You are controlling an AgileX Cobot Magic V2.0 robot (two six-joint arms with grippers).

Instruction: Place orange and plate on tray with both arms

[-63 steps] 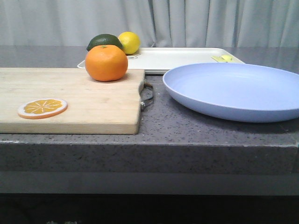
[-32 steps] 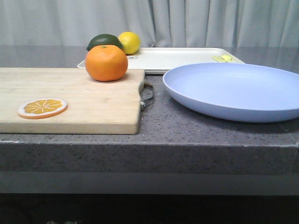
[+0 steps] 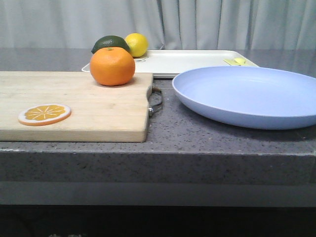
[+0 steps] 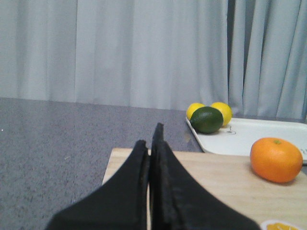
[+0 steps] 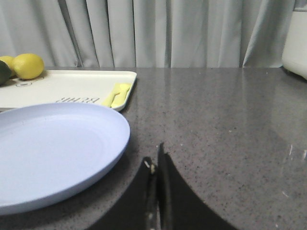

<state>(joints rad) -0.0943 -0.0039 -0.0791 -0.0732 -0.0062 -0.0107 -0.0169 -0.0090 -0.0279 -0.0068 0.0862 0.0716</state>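
The orange [image 3: 112, 66] sits on the far right corner of a wooden cutting board [image 3: 94, 113]; it also shows in the left wrist view [image 4: 276, 159]. The lavender-blue plate [image 3: 249, 95] lies on the counter to the right, also in the right wrist view [image 5: 48, 151]. The cream-white tray [image 3: 187, 61] lies behind both, seen too in the wrist views [image 4: 254, 136] [image 5: 62, 86]. My left gripper [image 4: 150, 136] is shut and empty over the board's near left part, short of the orange. My right gripper [image 5: 155, 160] is shut and empty beside the plate's rim. Neither gripper shows in the front view.
A dark green fruit [image 3: 109, 44] and a yellow lemon [image 3: 137, 44] sit at the tray's far left corner. A small yellow item [image 3: 236, 61] lies on the tray's right end. An orange slice [image 3: 45, 114] lies on the board. The board's metal handle [image 3: 156, 100] faces the plate.
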